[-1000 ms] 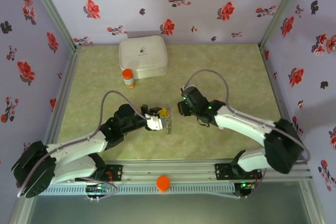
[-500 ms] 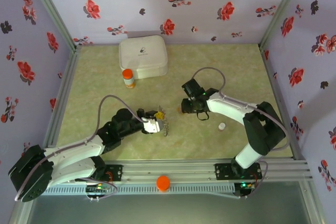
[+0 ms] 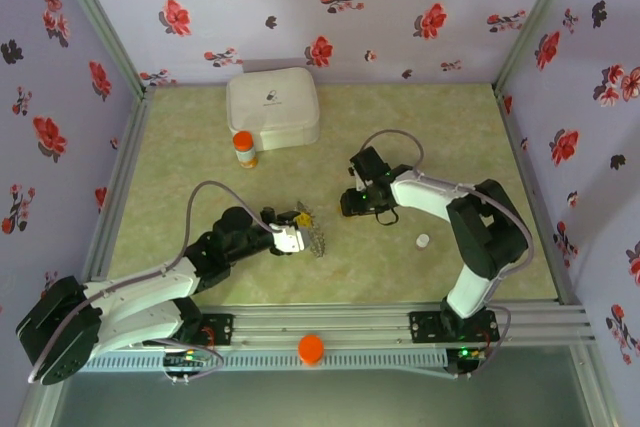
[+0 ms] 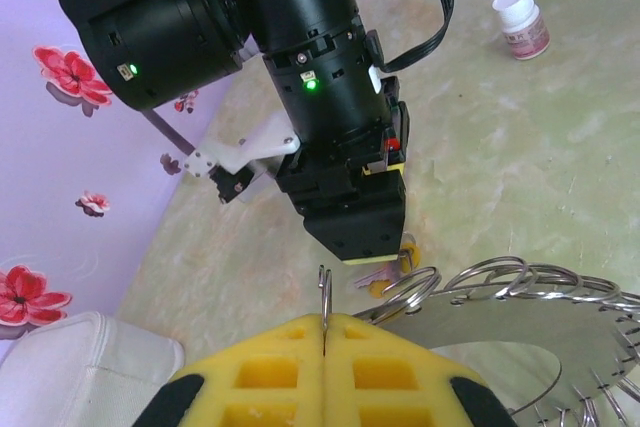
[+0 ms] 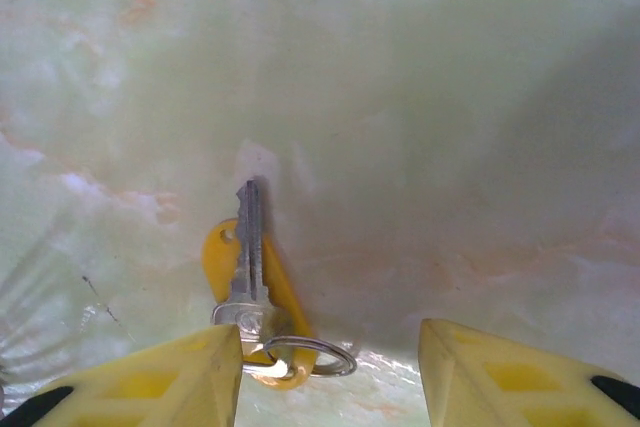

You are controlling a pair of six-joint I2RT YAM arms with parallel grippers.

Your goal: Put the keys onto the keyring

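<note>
Right arm (image 3: pixel 440 197) folds tighter than before; my right gripper (image 5: pixel 325 372) spreads over the yellow-tagged key (image 5: pixel 248 247), left gripper (image 4: pixel 323 332) pinches the keyring (image 4: pixel 540 327). Key seems light, slippery: grip its head.

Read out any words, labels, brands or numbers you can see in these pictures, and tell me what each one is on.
No text here can be read.
White case: a small dark mark on the lid, too small to read.
Orange-capped bottle: a pale label, too blurred to read.
Small white-capped bottle: reddish print on its label, too blurred to read.
</note>
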